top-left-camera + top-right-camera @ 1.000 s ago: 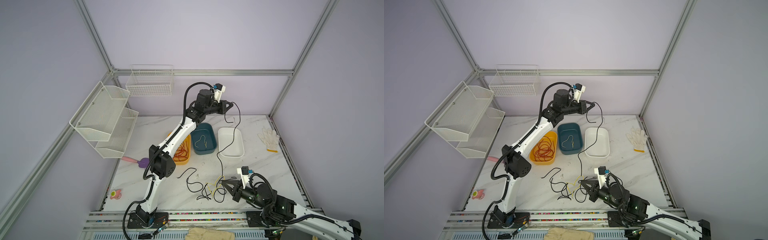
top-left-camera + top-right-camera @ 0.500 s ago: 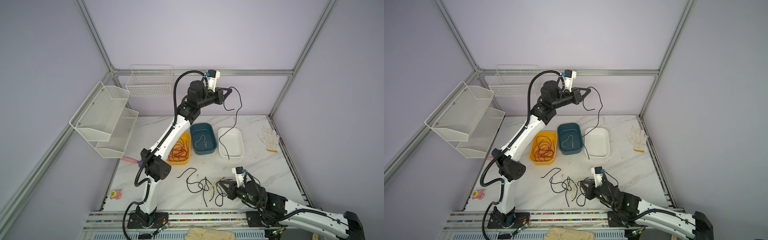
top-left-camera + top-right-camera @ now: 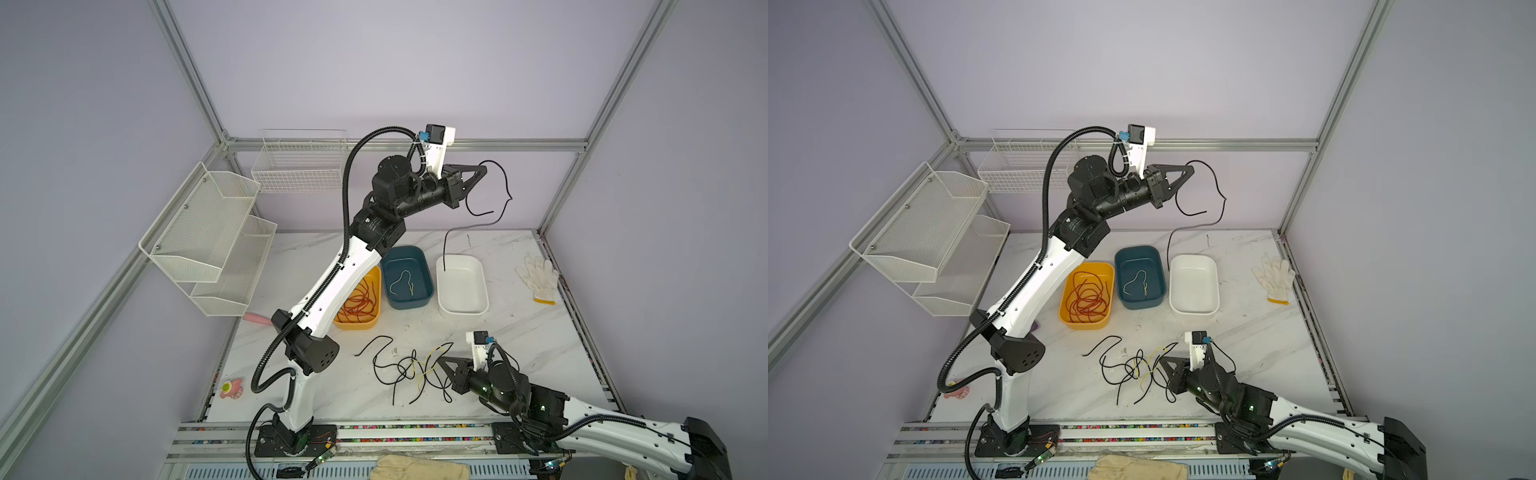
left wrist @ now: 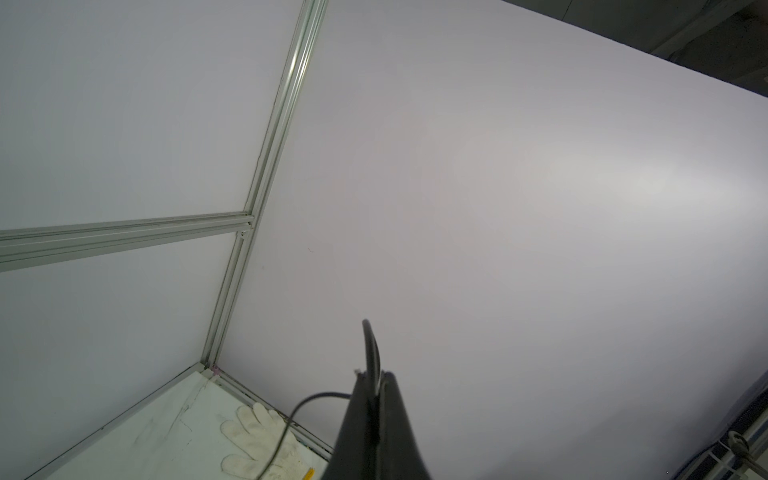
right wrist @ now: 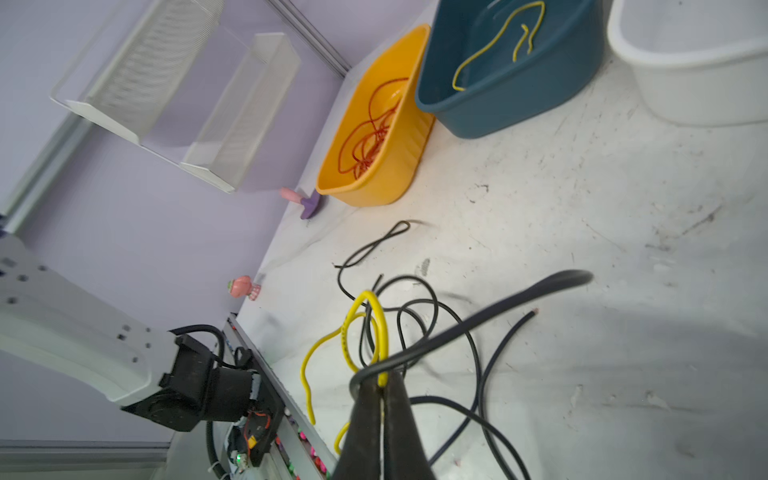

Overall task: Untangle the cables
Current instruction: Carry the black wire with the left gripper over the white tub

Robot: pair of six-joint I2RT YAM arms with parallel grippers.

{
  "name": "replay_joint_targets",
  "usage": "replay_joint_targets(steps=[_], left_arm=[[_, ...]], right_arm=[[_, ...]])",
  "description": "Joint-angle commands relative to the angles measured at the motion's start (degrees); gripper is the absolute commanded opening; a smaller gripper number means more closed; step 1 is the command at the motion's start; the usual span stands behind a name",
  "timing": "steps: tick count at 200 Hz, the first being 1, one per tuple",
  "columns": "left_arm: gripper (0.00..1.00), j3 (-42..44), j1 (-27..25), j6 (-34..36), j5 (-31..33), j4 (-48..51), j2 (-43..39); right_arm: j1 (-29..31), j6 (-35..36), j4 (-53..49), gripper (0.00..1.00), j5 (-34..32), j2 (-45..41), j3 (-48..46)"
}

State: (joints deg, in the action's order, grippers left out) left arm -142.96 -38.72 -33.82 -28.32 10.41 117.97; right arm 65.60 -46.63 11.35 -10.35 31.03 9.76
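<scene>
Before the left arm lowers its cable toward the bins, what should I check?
1. Grip of left gripper on black cable: ok, shut.
2. The black cable hangs clear of the pile: ok.
3. Its lower end over the white bin: cannot tell.
4. No cable in the white bin: ok.
5. Grip of right gripper on yellow cable: ok, shut.
6. The yellow cable free of the pile: not ok, tangled.

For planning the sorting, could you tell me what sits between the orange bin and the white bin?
The blue bin, holding a yellow cable, as both top views show.
</scene>
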Motion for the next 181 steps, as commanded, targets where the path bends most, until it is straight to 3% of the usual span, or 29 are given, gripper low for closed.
replay_joint_targets(steps=[1, 34, 89, 181], left_arm=[[0.00, -5.35, 0.66, 0.24, 0.18, 0.24, 2.56], [0.00, -6.37, 1.28, -0.93, 0.37, -0.76, 5.00], [0.00, -6.46, 1.37, -1.57, 0.37, -1.72, 6.43], [0.00, -0.03, 0.91, -0.75, -1.61, -1.73, 8.01]], right_arm=[[0.18, 2.98, 0.16, 0.00, 2.77, -4.16, -1.01], [0.27, 4.19, 2.19, 0.00, 7.59, -4.76, -1.89], [0.31, 4.89, 5.87, 0.00, 9.56, 0.04, -1.50], [0.31, 5.59, 4.11, 0.00, 10.35, -4.75, -1.76]])
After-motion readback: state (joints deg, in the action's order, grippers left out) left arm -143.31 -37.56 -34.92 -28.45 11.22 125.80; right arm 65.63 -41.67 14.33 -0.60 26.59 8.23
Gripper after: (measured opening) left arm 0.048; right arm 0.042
